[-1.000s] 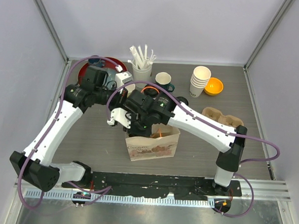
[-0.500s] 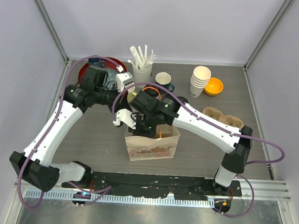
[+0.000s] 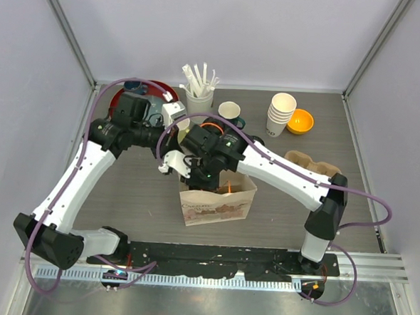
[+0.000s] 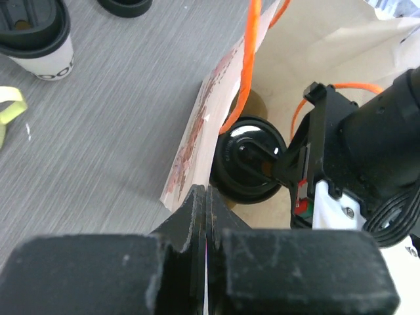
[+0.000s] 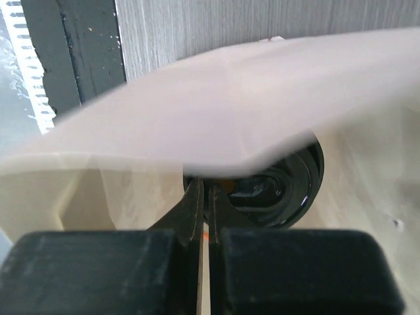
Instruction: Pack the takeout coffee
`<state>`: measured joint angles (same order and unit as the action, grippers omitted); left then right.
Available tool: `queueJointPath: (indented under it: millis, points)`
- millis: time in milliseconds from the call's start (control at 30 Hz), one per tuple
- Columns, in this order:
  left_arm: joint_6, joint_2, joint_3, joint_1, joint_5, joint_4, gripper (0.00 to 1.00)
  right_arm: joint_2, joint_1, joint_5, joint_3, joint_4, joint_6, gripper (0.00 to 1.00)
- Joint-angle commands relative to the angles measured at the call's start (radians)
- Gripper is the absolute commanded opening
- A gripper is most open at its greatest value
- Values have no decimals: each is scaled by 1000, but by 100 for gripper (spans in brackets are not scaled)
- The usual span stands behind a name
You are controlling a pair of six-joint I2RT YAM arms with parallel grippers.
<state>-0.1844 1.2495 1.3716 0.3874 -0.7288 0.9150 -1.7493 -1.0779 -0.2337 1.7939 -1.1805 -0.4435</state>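
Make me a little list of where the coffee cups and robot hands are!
paper bag: upright on the table, mouth open
first cup: inside the bag, black lid on
second cup: outside on the table, black lid on
left gripper: shut, at the bag's rim
right gripper: shut, down in the bag above the first cup

We take this for a robot lab cell dressed as a café counter. Plain pale walls (image 3: 225, 30) in metal posts (image 3: 68, 27) box in a grey bench (image 3: 136, 196). Two arms (image 3: 80, 178) are bolted to a black rail (image 3: 211, 256) at its near edge. It carries a paper bag (image 3: 218, 206), stacked cups (image 3: 280, 113) and straws (image 3: 199, 77).
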Motion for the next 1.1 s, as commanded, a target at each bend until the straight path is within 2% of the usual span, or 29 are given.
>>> queueJointPath:
  millis: [0, 167, 733, 967, 1033, 1067]
  points:
    - [25, -4, 29, 5, -80, -7, 0, -90, -5, 37, 91, -50, -15, 1]
    - [11, -4, 24, 5, -84, 2, 0, -96, -7, 37, 58, -33, -20, 1]
    - [17, -10, 21, 5, -83, 13, 0, -177, -19, 120, 91, -64, 12, 1]
    - [20, -15, 9, 7, -83, 15, 0, -159, -22, 135, 58, 1, 34, 1]
    - [20, -19, 4, 5, -77, 15, 0, -150, -22, 145, 56, 12, 42, 6]
    - [14, -18, 4, 7, -73, 15, 0, -133, -22, 157, 56, 27, 46, 11]
